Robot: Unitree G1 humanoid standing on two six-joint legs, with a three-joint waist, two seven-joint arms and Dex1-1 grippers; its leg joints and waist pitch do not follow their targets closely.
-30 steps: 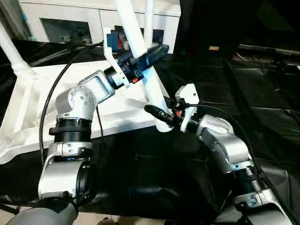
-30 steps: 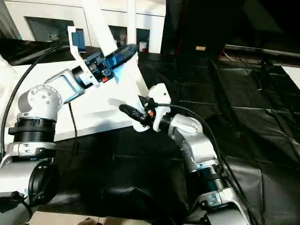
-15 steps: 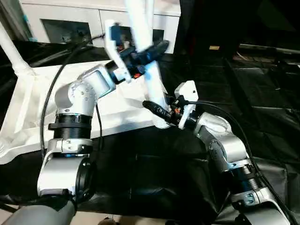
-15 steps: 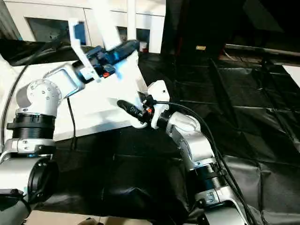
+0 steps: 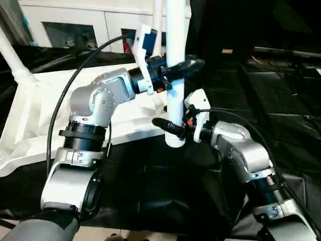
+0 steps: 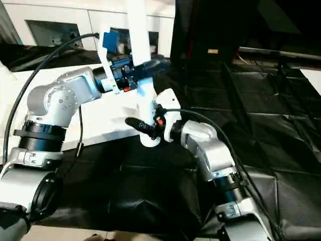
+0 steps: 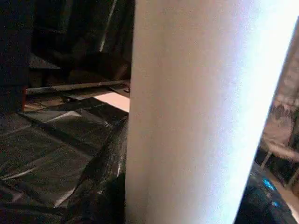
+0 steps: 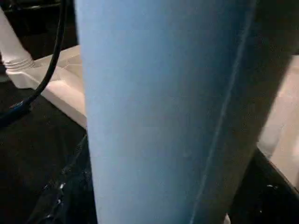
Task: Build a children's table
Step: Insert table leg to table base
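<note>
I've got the white leg (image 5: 175, 75) standing nearly upright at the near right corner of the tabletop (image 5: 30, 115), which lies upside down on the black-draped desk (image 5: 281, 100). My left claw (image 5: 179, 68) is clamped around the leg partway up, black fingers on either side of the tube. My right claw (image 5: 169, 126) sits lower, at the leg's ribbed bottom end (image 5: 174, 138), one black finger (image 5: 163, 123) across the front of the tube; I cannot tell if it is gripping or just touching. That bottom end is right at the tabletop's corner; I cannot tell whether it is seated in the socket. Another leg (image 5: 12, 57) is already stuck in the far left corner, slanting up and left. A further white leg (image 5: 157, 20) rises behind the held one. White cabinets (image 5: 90, 25) stand behind the desk. Both wrist views have the tube right up close.
</note>
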